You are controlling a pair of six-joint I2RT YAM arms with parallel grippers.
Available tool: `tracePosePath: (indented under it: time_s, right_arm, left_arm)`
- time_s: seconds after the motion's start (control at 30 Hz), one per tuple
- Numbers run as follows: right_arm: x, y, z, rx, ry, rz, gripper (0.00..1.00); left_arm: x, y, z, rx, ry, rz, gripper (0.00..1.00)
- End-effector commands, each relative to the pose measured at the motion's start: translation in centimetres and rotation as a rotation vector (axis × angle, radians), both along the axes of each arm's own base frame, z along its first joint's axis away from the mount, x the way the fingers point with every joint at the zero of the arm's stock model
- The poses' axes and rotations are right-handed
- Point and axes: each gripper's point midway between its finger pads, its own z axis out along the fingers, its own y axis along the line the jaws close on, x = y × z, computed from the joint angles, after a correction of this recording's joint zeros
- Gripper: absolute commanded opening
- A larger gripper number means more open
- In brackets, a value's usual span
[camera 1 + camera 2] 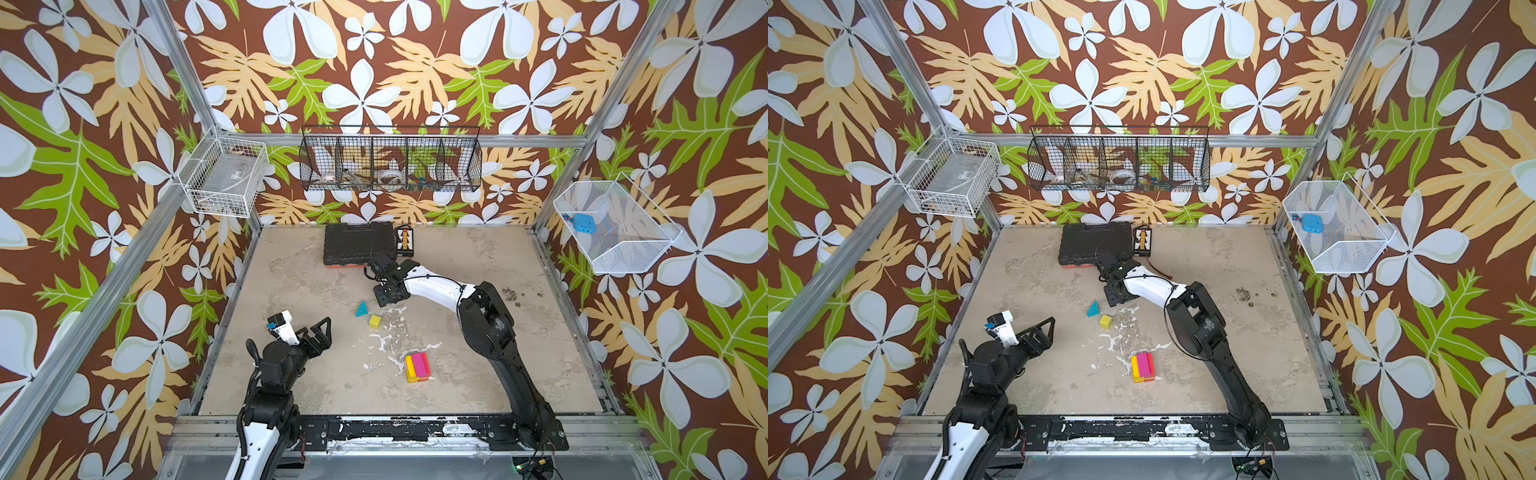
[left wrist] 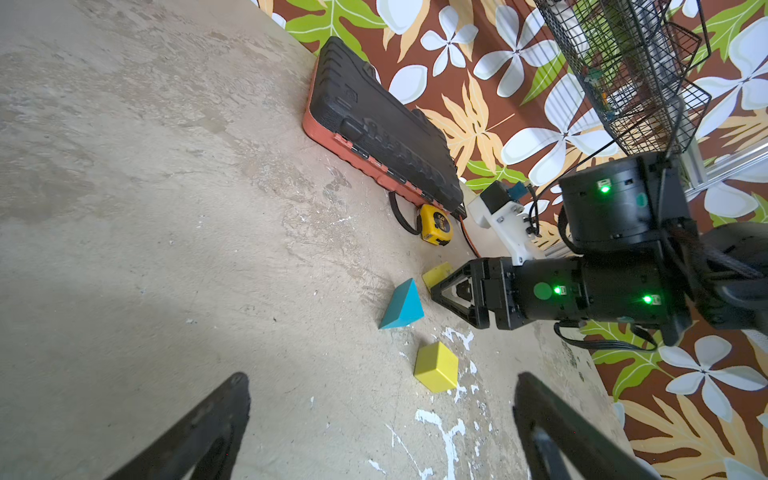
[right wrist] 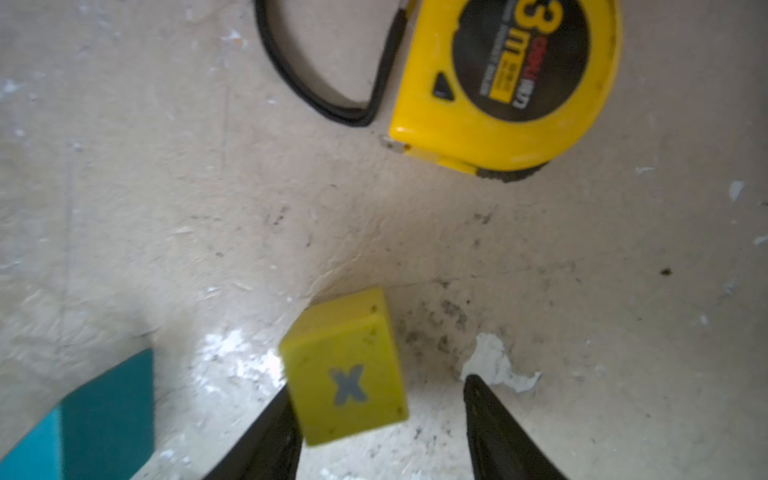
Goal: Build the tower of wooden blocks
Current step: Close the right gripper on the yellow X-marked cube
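A yellow block marked with a grey X (image 3: pixel 347 365) lies on the table between the fingers of my right gripper (image 3: pixel 378 384). One finger touches its side, and a gap shows at the other, so the jaws stand open. In both top views that gripper (image 1: pixel 382 297) hides this block. A teal wedge (image 1: pixel 361 309) and a yellow cube (image 1: pixel 375 321) lie just in front of it. The tower (image 1: pixel 417 367) is a low stack of yellow, pink and red bricks nearer the front. My left gripper (image 1: pixel 320 332) hovers wide open and empty left of the cube (image 2: pixel 436 367).
A yellow tape measure (image 3: pixel 511 83) with a black strap lies just beyond the X block. A black and orange tool case (image 1: pixel 359 245) and a small parts box (image 1: pixel 405 241) sit at the back wall. Wire baskets (image 1: pixel 390 160) hang on the walls above.
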Motion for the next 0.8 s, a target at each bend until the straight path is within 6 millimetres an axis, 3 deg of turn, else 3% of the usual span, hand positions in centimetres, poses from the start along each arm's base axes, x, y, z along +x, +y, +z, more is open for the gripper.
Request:
tracePosePath:
  time_s: [0.0, 0.17, 0.43, 0.77]
  right_arm:
    - [-0.1, 0.4, 0.0, 0.006, 0.015, 0.021, 0.62]
    - [0.3, 1.0, 0.3, 0.020, 0.005, 0.038, 0.60]
    - [1.4, 1.4, 0.1, 0.004, -0.005, 0.042, 0.49]
    - [1.1, 1.1, 0.5, 0.001, -0.009, 0.035, 0.36]
  left_arm:
    - [0.2, 0.0, 0.6, -0.001, -0.029, -0.003, 1.00]
    - [0.2, -0.1, 0.6, -0.002, -0.029, -0.006, 1.00]
    - [0.2, -0.2, 0.5, -0.003, -0.027, -0.010, 1.00]
    - [0.1, -0.2, 0.5, -0.006, -0.026, -0.013, 1.00]
